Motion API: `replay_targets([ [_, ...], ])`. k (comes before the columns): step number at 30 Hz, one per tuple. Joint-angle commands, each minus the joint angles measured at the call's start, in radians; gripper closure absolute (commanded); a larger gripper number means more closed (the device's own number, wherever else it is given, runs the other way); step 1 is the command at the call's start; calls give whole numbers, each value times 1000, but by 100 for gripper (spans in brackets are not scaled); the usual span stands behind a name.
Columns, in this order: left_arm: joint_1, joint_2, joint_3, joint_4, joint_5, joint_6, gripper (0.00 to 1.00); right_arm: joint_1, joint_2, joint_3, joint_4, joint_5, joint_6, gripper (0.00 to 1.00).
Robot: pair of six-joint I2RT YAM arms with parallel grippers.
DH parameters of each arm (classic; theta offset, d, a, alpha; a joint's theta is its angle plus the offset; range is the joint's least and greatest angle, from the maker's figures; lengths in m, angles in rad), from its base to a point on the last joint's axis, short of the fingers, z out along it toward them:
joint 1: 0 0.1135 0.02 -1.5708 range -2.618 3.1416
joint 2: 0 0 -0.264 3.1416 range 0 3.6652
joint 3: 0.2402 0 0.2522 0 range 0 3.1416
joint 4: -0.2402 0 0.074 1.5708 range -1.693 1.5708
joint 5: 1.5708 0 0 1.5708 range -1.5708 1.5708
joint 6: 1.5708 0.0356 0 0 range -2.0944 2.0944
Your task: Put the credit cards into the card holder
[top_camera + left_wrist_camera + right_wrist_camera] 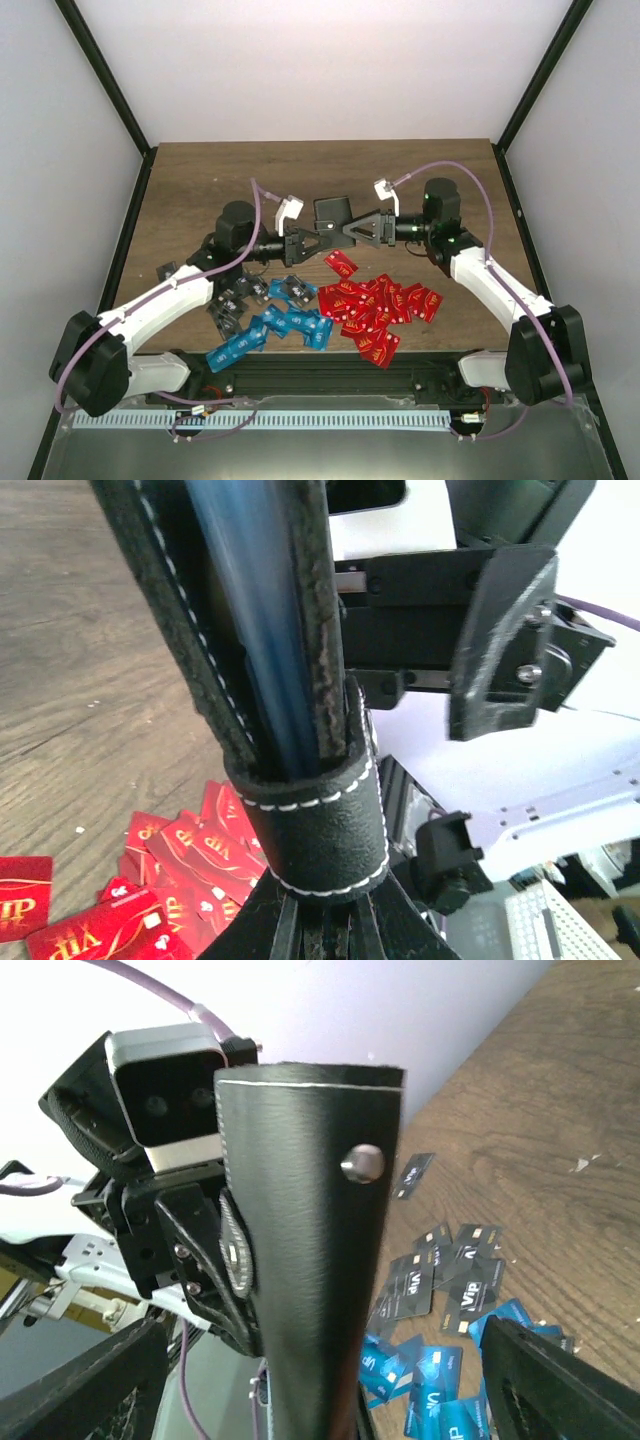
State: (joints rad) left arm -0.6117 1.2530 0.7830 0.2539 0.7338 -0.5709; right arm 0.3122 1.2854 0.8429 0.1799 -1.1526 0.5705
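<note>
I see the card holder [332,213] up in the air over the middle of the desk [200,190], standing on edge and folded nearly flat, with a strip of blue-grey lining showing between its black covers. The left fingers [312,240] are clamped on its lower end, at the stitched loop. The right fingers [560,1390] stand wide apart on either side of it, not touching. On the near side of the holder the credit cards lie loose on the desk: red cards [375,305] toward the right arm, blue cards [275,330] and dark grey cards [235,300] toward the left.
</note>
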Motion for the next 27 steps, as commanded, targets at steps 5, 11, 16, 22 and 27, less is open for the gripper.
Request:
replay_targets([
  [5,-8,-36,71,-92,167,61,96,11,-92,-67,162,-205,36,30],
  [11,-25,-2,87,-78,185,43,96,23,-111,-87,242,-236,109,62],
  [16,-43,23,96,-76,171,39,91,35,-106,-80,204,-220,81,82],
  [22,-49,-21,143,-311,-66,164,44,45,-102,-28,-40,-54,-61,99],
  [27,-81,-88,159,-502,-496,235,22,85,-95,-3,-197,138,-119,99],
])
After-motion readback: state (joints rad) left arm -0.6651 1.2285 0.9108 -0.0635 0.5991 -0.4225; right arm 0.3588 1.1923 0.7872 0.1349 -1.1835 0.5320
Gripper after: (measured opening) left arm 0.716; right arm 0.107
